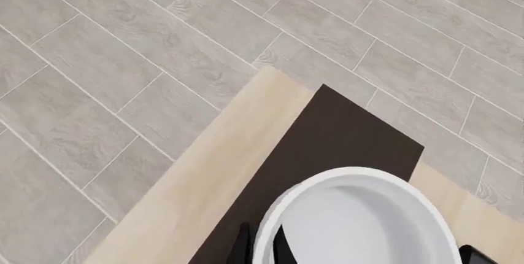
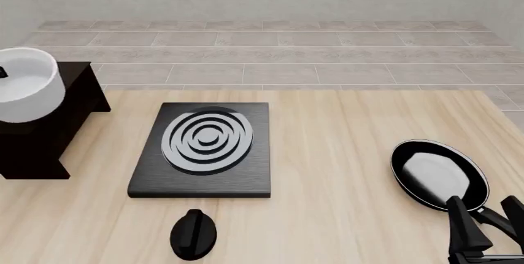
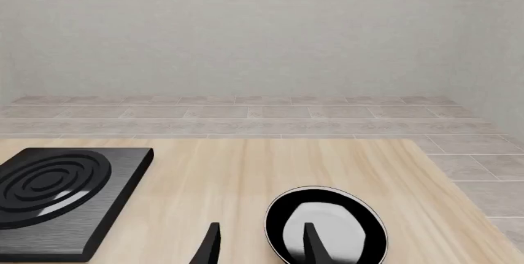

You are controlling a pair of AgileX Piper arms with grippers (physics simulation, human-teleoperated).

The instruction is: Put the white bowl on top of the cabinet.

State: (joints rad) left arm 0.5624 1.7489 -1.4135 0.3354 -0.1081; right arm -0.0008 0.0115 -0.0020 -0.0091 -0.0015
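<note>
Left gripper [image 1: 260, 247] is pinching the bowl [image 2: 24, 89] by its rim over the cabinet [image 2: 49, 135] at the table's [image 2: 344, 153] left edge; letting go off-center could be tipping it. Right gripper [image 3: 258, 245] is idling, spread.

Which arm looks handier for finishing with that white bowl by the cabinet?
The left. Its claw pinches the white bowl by the rim, right over the cabinet. The right claw sits far away by the frying pan.
</note>
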